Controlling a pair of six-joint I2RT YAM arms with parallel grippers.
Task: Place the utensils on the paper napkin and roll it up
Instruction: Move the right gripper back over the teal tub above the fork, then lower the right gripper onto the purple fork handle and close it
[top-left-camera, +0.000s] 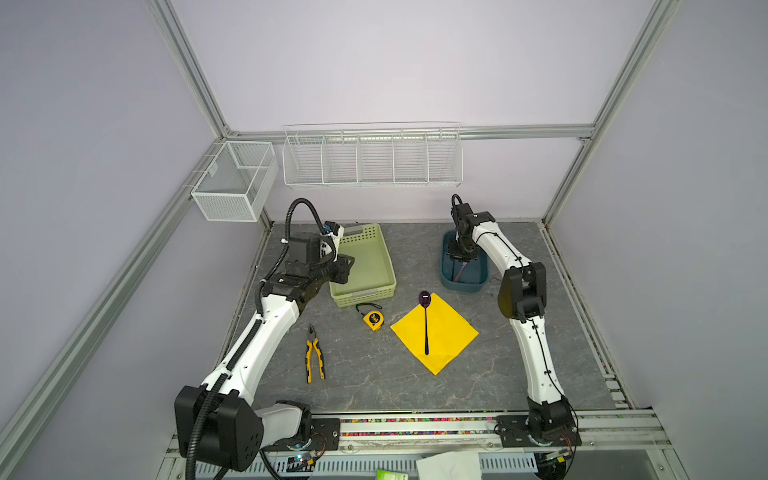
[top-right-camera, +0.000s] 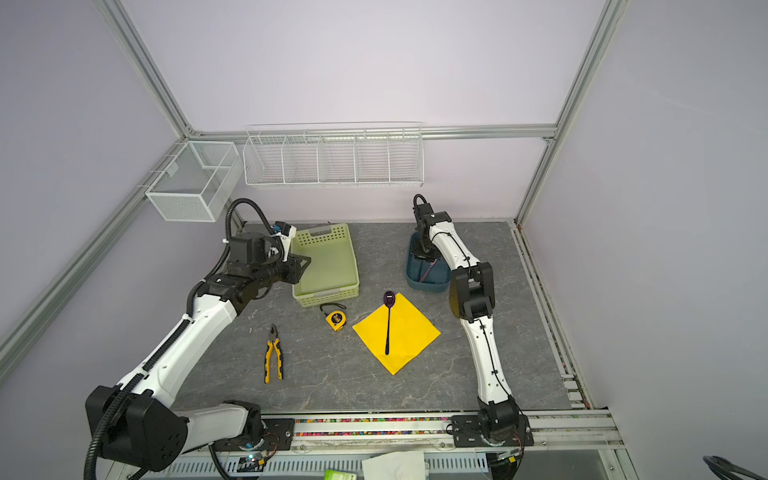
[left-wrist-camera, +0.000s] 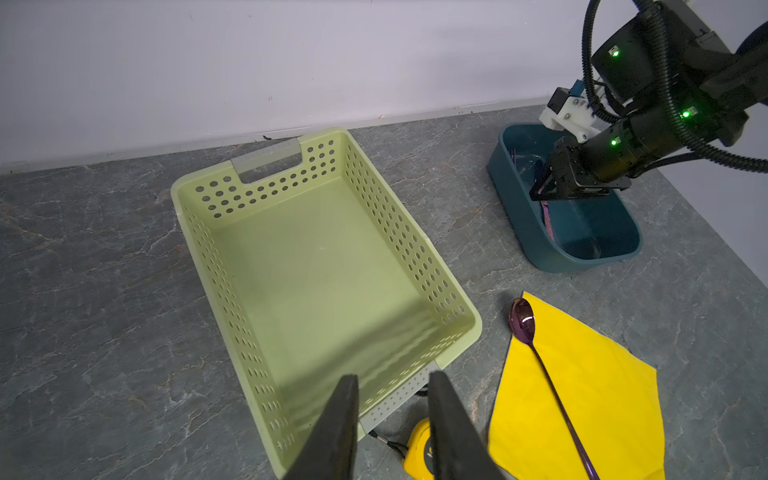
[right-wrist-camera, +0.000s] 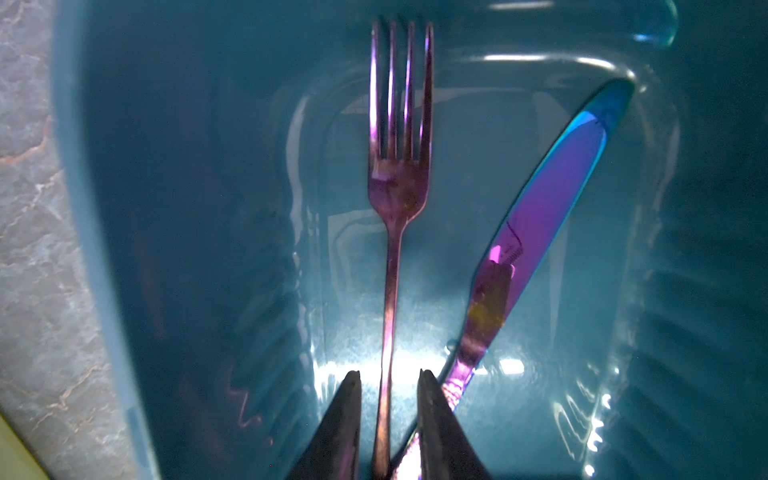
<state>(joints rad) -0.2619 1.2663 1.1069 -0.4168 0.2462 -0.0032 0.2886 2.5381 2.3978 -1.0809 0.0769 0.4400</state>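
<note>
One spoon (top-left-camera: 426, 324) lies on the napkin (top-left-camera: 451, 332); our right pincer (right-wrist-camera: 388, 372), jaws parted, straddles the handle of the fork (right-wrist-camera: 397, 187) in the blue tub (right-wrist-camera: 124, 166). We risk pinching the knife (right-wrist-camera: 552, 183) alongside, dragging both out.

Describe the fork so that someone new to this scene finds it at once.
At the back right of the table sits a teal tub, with the right gripper inside it. Two purplish pieces lie inside; the fork is the four-tined one whose thin handle runs between the gripper's fingers, not the broad-bladed knife beside it.
</note>
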